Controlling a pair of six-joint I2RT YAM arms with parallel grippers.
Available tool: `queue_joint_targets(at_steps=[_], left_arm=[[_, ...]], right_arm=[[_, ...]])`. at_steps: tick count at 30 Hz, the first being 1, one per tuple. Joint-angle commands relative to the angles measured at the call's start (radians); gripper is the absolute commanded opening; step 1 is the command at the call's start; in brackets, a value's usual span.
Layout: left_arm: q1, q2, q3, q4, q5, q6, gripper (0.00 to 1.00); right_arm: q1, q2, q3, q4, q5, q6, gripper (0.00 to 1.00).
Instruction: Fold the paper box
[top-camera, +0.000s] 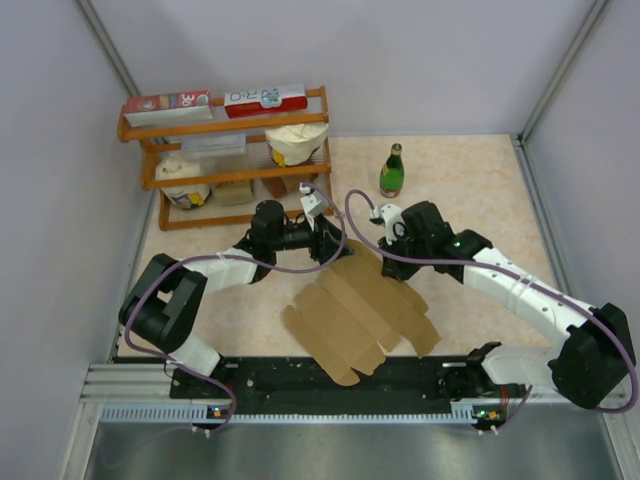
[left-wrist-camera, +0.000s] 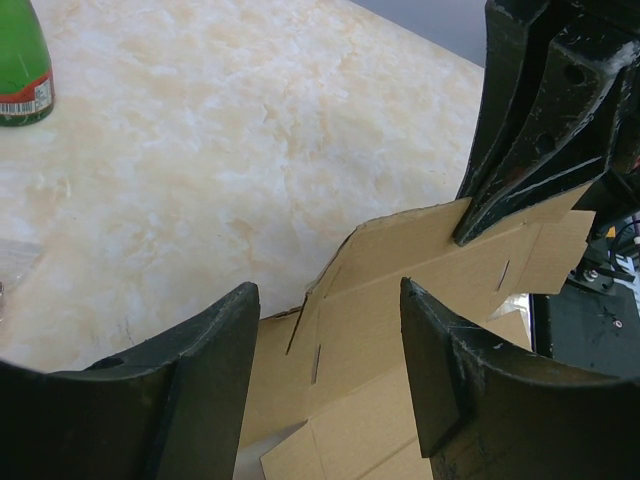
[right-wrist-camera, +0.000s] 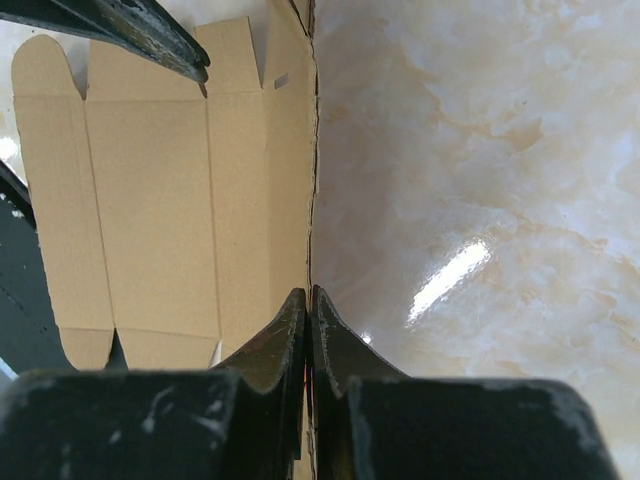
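While the right gripper (right-wrist-camera: 308, 300) is pressed shut on the far edge of the paper box (top-camera: 360, 312), the left gripper (left-wrist-camera: 330, 370) is held with its fingers apart just over the neighbouring far corner, and nothing is clasped in it. Little of the folding can be judged done. The sheet is held at a slant between the two arms, and the pinched edge is well above the tabletop. Plain brown, unprinted card is seen, cut with rounded tabs, narrow slits and parallel creases. Walls, flaps and closing are all judged outstanding.
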Motion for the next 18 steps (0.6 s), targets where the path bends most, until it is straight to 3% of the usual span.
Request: queue_joint_targets(at_steps=[1,18], left_arm=[[-0.002,-0.001,0.012,0.028,-0.003,0.026,0.63],[-0.007,-0.014,-0.005,0.018,-0.022,0.029,0.62]], right_arm=[[0.014,-0.031,0.001,0.032,-0.018,0.0,0.0],[0.014,-0.034,-0.036,0.04,-0.004,0.057,0.0]])
